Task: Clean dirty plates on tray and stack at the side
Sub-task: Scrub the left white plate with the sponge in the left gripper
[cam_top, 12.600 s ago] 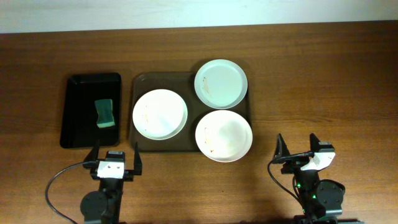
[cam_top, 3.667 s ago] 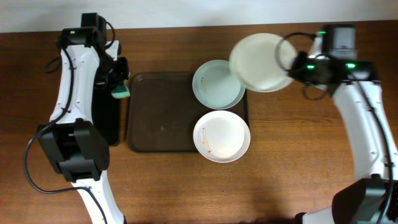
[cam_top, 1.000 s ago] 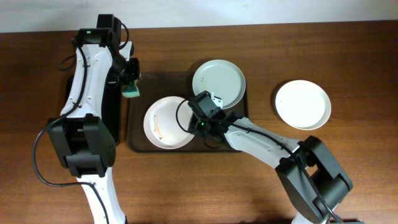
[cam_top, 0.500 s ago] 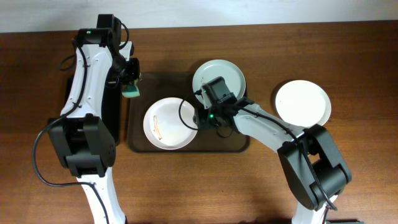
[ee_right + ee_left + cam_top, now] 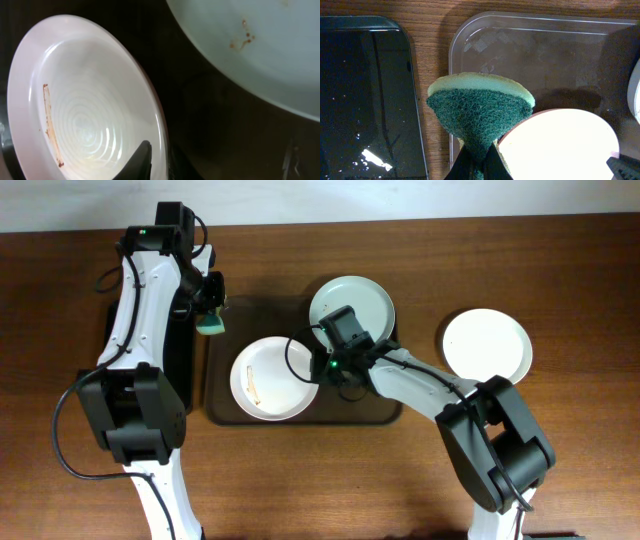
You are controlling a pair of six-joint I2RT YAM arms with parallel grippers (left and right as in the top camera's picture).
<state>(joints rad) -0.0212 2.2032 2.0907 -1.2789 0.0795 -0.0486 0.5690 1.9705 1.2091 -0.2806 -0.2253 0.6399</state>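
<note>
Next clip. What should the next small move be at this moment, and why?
Probably the right gripper should finish closing on the rim of the smeared plate. The sponge is pinched and hangs just off that plate, a brown streak shows inside it, and the right gripper sits at its rim, not quite closed on it.

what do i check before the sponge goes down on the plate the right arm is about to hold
1. Sponge clamped in left pincer: ok.
2. Right pincer pinching the rim of the plate: not yet, still closing.
3. Sponge above that plate: not ok, it hangs beside it, over the left edge of the tray.
4. Smear facing up, uncovered: ok.
5. Set-aside plate off the tray, out of the way: ok.
6. Sponge wet enough: cannot tell.
</note>
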